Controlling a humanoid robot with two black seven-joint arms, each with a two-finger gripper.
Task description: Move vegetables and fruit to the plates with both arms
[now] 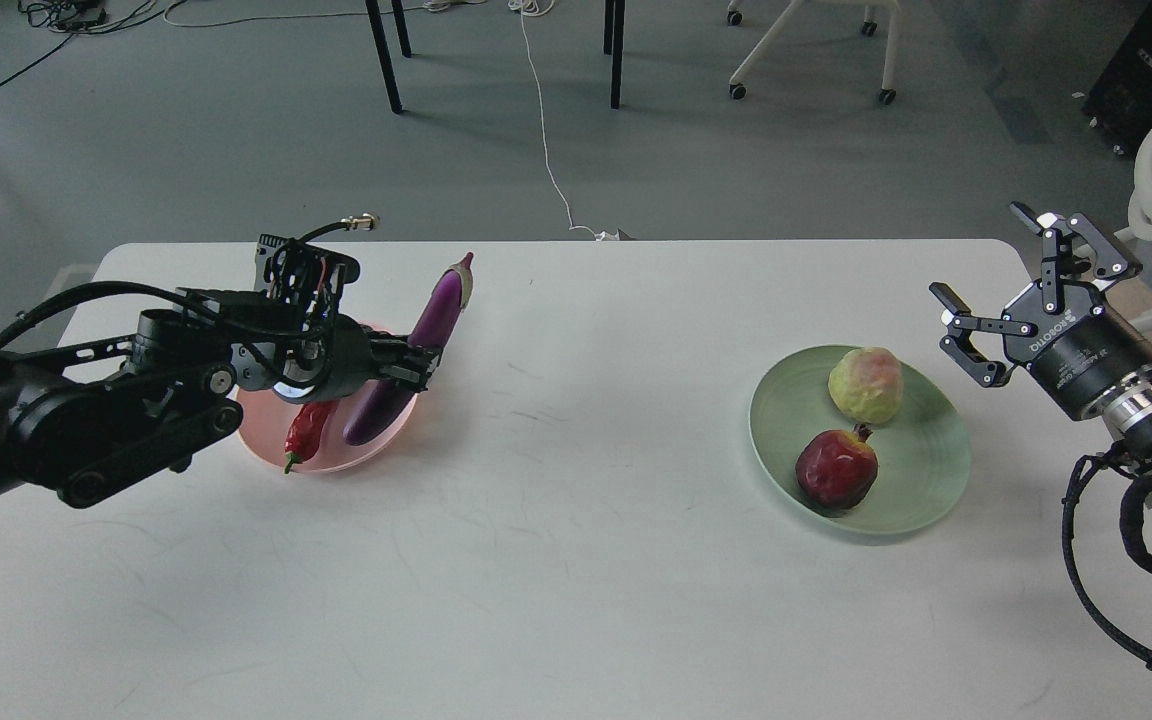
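Note:
My left gripper [414,366] is shut on the purple eggplant [441,305], which tilts up to the right with its lower end over the pale pink plate [376,452]. The red chili pepper [306,428] lies in that plate, partly hidden by my arm. The pale green plate [921,480] at the right holds the yellow-green fruit [866,384] and the dark red pomegranate [837,468]. My right gripper [1011,290] is open and empty, just right of and above the green plate.
The white table [576,580] ends at its far edge near the eggplant's tip. Beyond it are the grey floor, a white cable [548,150], dark table legs [386,60] and a chair base [811,50].

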